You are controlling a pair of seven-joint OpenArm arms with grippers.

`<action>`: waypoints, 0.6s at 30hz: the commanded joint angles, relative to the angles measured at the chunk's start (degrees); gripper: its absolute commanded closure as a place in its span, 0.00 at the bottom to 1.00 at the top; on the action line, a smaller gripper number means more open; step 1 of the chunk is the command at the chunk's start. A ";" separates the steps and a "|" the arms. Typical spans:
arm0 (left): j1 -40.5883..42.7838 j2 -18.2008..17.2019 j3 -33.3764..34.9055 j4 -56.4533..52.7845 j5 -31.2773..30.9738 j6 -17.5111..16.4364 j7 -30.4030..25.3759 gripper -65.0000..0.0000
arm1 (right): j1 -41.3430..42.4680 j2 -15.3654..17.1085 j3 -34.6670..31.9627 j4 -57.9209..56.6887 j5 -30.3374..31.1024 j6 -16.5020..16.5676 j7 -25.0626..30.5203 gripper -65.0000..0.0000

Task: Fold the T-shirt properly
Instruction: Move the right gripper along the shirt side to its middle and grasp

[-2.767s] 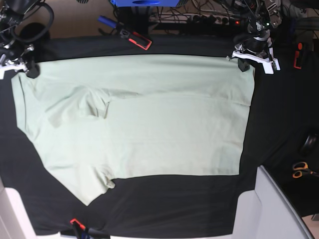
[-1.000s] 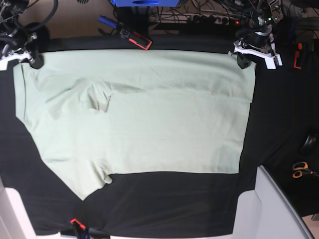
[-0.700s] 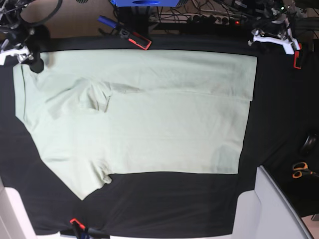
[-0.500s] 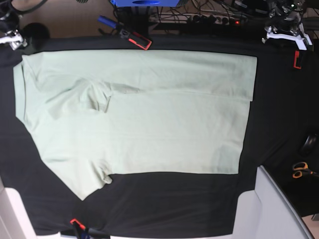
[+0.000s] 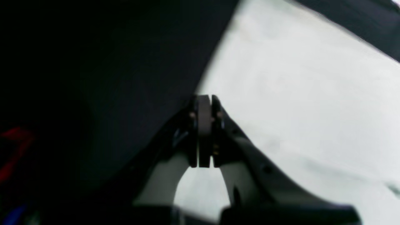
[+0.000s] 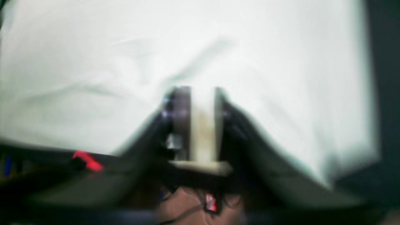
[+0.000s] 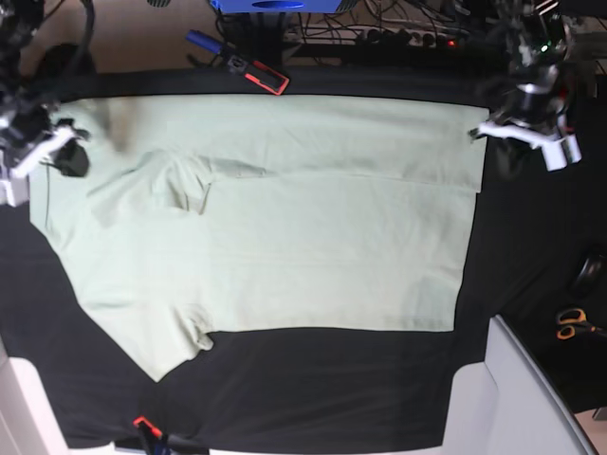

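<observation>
**Mint T-shirt lies spread on black cloth as both arms hang at its top corners**

In the base view, we see the pale mint-green T-shirt [image 7: 275, 218] lying flat on the black tablecloth [image 7: 322, 389], its hem edge to the view's right and a sleeve pointing toward the lower left corner. Part of the cloth is folded over near the upper left, leaving creases. The left gripper [image 7: 493, 133] hangs at the shirt's top right corner, the right gripper [image 7: 59, 156] over its upper left edge; from here we cannot tell whether either touches the cloth. A pair of orange-handled scissors [image 7: 571, 323] lies well apart at the right edge (beside a dark round object we cannot identify), and a red-and-black clamp [image 7: 256, 72] sits on the tablecloth's far edge.

In the left wrist view, the left gripper [image 5: 204, 103] has its jaws pressed together with nothing between them, just over the line where the T-shirt [image 5: 297, 103] meets the black tablecloth [image 5: 109, 78].

In the right wrist view, heavily blurred, the right gripper [image 6: 198, 103] sits above the T-shirt [image 6: 93, 62], which fills most of the frame. Its jaws are slightly open, and we see no cloth pinched between them.
</observation>
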 commanded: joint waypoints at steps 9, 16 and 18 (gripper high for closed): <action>-2.41 -1.21 6.72 -8.67 -0.19 0.22 -1.38 1.00 | 1.67 -1.40 -7.57 -5.97 0.37 0.41 0.52 1.00; -3.55 -1.47 6.28 -10.17 -0.19 0.22 -1.47 1.00 | 2.90 1.68 -7.84 -10.28 0.37 0.41 6.49 1.00; -3.91 -1.74 6.28 -9.55 -0.19 0.22 -1.47 1.00 | 4.66 2.91 -7.49 -10.72 0.37 0.41 6.58 1.00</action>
